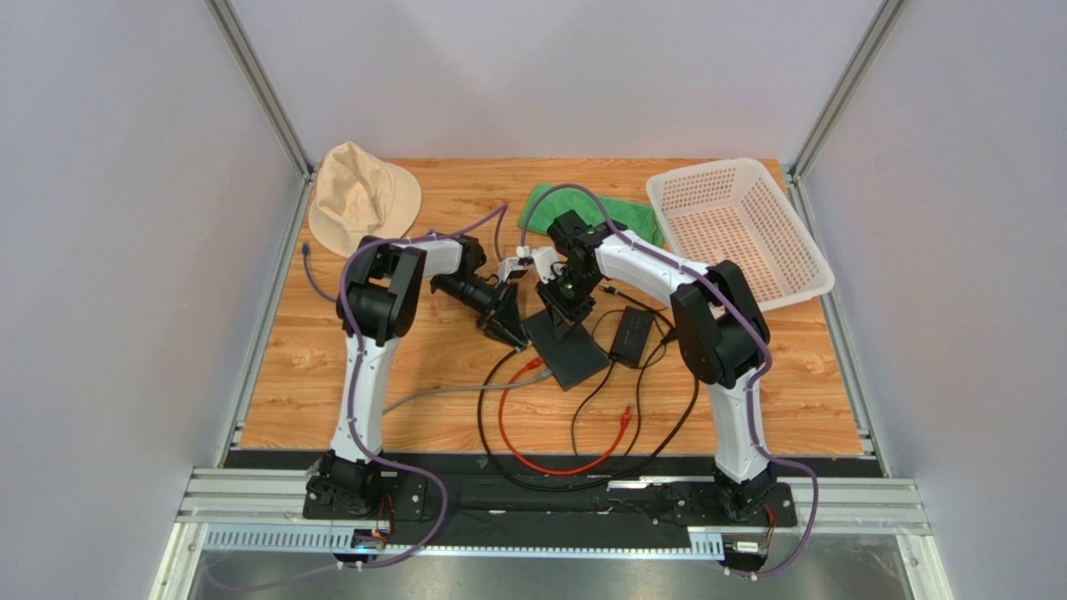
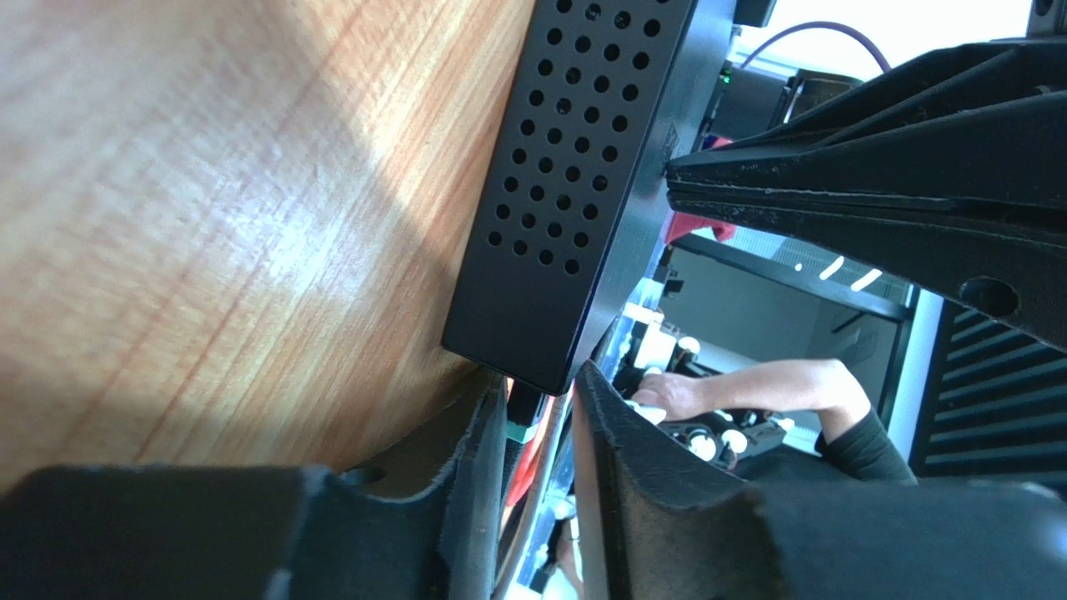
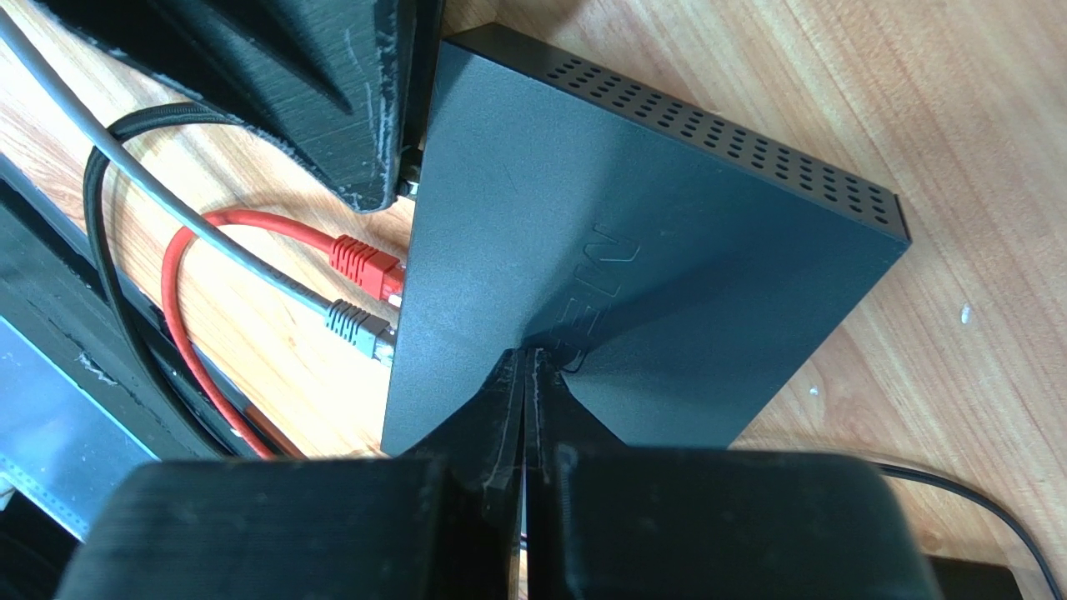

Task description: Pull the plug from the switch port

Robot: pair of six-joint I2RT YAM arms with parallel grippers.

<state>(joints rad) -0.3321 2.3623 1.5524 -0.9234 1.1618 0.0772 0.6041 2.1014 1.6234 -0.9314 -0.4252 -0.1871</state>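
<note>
On the left gripper [image 2: 539, 400] the jaws sit partly spread around a plug [image 2: 520, 410] at the 9 o'clock edge of the black switch [image 3: 651, 250], mid-desk [image 1: 313, 375]. I cannot tell if they pinch it. On the right gripper [image 3: 529, 356] the jaws are pressed together and push down on the switch, likely so it won't slide.

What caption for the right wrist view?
Right gripper, jaws shut, rests on the switch; red plug and grey plug seated.

Bright, even light, soft shadows, blurry foregrounds in wrist views.
</note>
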